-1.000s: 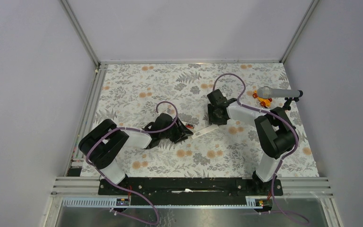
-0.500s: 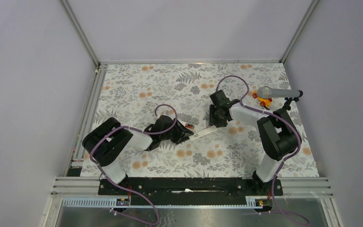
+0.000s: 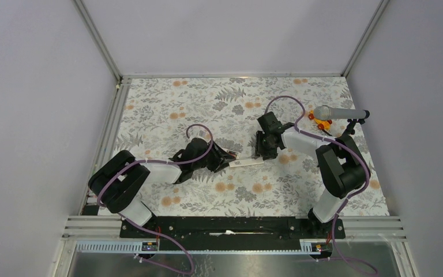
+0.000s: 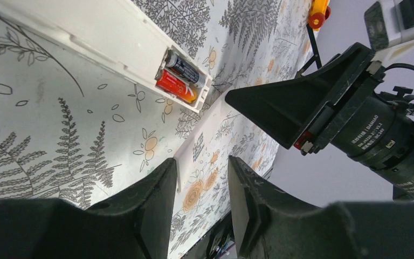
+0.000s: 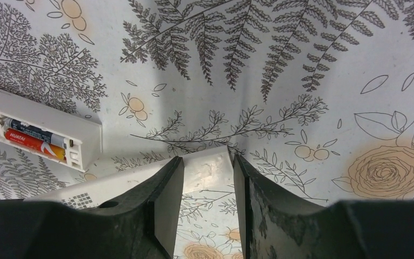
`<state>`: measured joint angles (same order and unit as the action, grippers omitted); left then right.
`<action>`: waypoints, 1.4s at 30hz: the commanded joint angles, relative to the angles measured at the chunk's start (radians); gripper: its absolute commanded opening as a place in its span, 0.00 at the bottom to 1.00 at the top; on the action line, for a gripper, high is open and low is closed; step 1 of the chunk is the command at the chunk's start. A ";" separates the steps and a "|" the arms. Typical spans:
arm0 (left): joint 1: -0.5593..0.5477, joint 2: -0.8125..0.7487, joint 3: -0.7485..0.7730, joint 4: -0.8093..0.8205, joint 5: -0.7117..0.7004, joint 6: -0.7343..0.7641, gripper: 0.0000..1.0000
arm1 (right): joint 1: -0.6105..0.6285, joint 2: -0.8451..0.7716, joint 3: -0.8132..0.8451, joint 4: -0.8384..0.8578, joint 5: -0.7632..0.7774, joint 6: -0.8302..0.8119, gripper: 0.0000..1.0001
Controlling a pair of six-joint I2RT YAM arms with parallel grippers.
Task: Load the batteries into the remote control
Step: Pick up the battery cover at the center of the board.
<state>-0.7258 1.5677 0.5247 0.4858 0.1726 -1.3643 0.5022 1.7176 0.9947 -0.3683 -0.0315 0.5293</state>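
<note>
The remote control [image 4: 102, 38] lies on the floral mat with its compartment open. Two batteries sit side by side inside it, a red one [image 4: 177, 86] and a black one [image 4: 186, 67], also seen from the right wrist [image 5: 32, 141]. A thin white cover strip [image 3: 247, 162] spans between the two grippers. My left gripper [image 4: 202, 164] is part open at one end of it [image 4: 179, 162], just beside the remote's open end. My right gripper [image 5: 207, 162] is part open at the other end [image 5: 209, 168]. In the top view the remote [image 3: 231, 154] shows only as a small piece by the left gripper [image 3: 226, 163].
A grey microphone [image 3: 331, 112] on a stand and an orange-and-yellow toy piece [image 3: 322, 122] sit at the back right of the mat. Metal rails [image 3: 107, 138] border the mat on the left, and grey walls enclose the cell.
Both grippers' jaws have narrowed at the cover strip. The right gripper shifted a little at the strip's right end, and the strip turned from slanted to nearly level.
</note>
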 commanded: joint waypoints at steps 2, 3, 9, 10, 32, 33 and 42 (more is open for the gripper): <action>-0.012 -0.038 0.066 0.063 -0.015 0.002 0.40 | 0.022 -0.010 0.002 -0.017 -0.142 0.051 0.45; -0.012 -0.041 0.068 0.062 -0.018 0.003 0.40 | 0.022 -0.007 0.004 -0.012 -0.142 0.053 0.45; -0.004 -0.037 0.097 0.034 -0.017 0.026 0.40 | 0.022 -0.002 0.010 -0.001 -0.148 0.063 0.45; -0.004 -0.039 0.095 0.034 -0.018 0.023 0.40 | 0.022 -0.003 0.010 0.000 -0.150 0.065 0.45; 0.081 -0.089 0.129 -0.060 0.071 0.090 0.00 | 0.022 -0.031 0.028 0.021 -0.133 0.059 0.50; 0.097 -0.092 0.143 -0.085 0.095 0.123 0.00 | 0.022 -0.038 0.037 0.022 -0.128 0.047 0.54; 0.321 -0.114 0.182 -0.187 0.447 0.322 0.00 | 0.022 -0.140 0.144 0.004 -0.197 -0.020 0.85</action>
<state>-0.4911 1.5158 0.6617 0.3119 0.4065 -1.1572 0.5121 1.6619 1.0729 -0.3695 -0.1379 0.5537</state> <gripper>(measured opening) 0.018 0.828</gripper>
